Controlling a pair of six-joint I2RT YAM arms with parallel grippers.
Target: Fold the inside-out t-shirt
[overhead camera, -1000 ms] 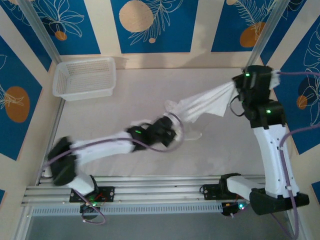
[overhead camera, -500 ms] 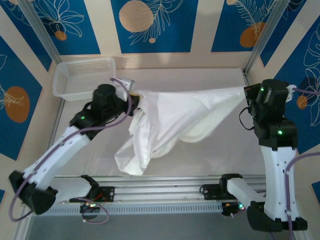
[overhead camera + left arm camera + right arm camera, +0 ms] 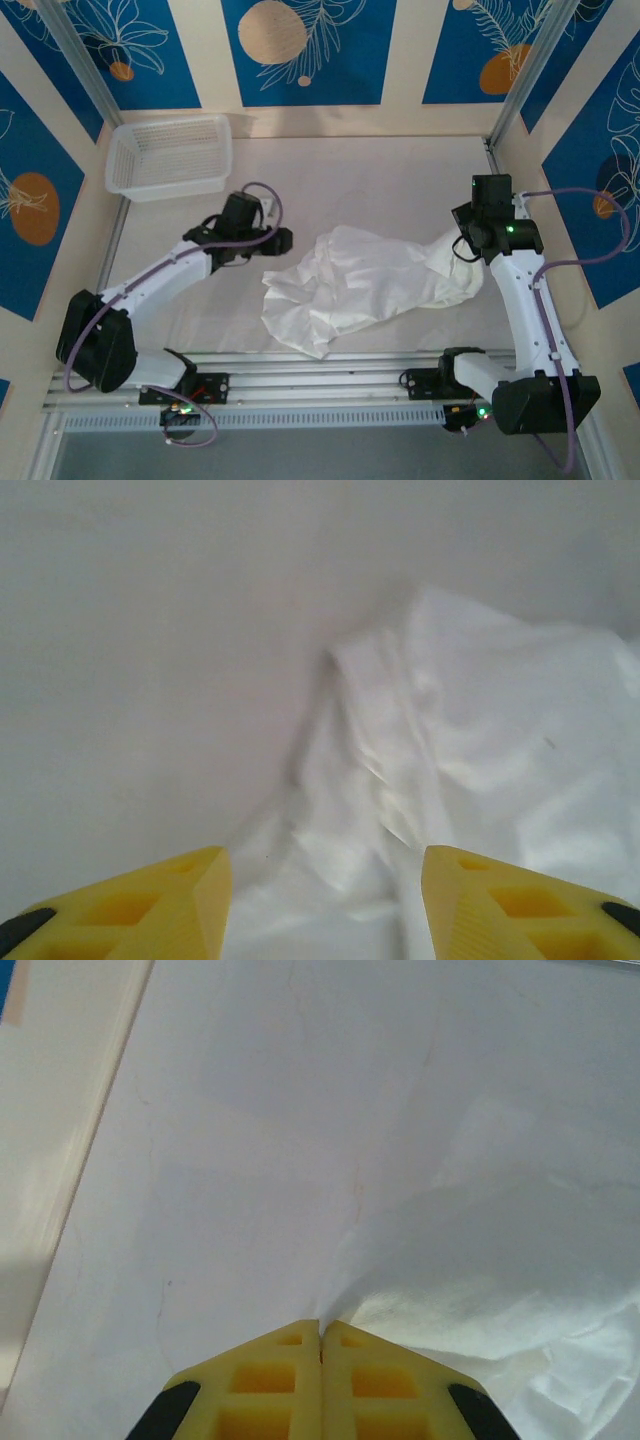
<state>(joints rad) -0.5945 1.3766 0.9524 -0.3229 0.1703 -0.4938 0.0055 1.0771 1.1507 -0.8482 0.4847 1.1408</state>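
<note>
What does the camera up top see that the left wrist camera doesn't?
Top camera: the white plastic mesh basket at the far left, plus the white left arm and white right arm whole. Left wrist camera: a close look at the left arm's yellow jaws, standing apart with nothing between them. Both: the crumpled white cotton t-shirt lying on the pale table.

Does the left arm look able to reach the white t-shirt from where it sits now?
Probably yes. The left gripper is open and empty, and the t-shirt lies crumpled on the table just ahead of it, with nothing between them. The right gripper is shut on its far end.
</note>
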